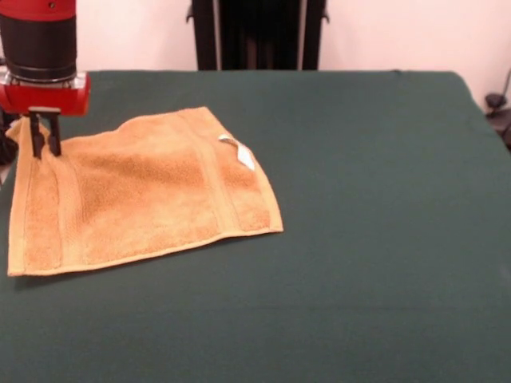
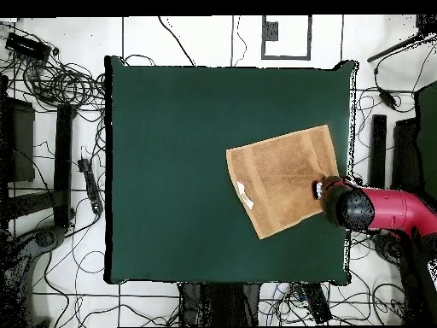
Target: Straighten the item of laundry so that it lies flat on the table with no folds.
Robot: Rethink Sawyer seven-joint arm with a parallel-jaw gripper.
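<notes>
The orange-tan towel (image 1: 144, 195) lies spread on the left part of the dark green table (image 1: 359, 239), nearly flat, with its white tag (image 1: 239, 152) at the far right edge. Its far left corner is slightly raised. My gripper (image 1: 45, 137) stands upright over that corner, its fingers (image 1: 36, 137) close together and pinching the towel's edge. In the overhead view the towel (image 2: 277, 175) lies at the table's (image 2: 171, 171) right side, tilted, with the gripper (image 2: 317, 188) at its right edge.
The towel's left side lies close to the table's left edge in the front view. A black stand (image 1: 259, 32) stands behind the far edge. Cables and stands (image 2: 60, 128) surround the table on the floor.
</notes>
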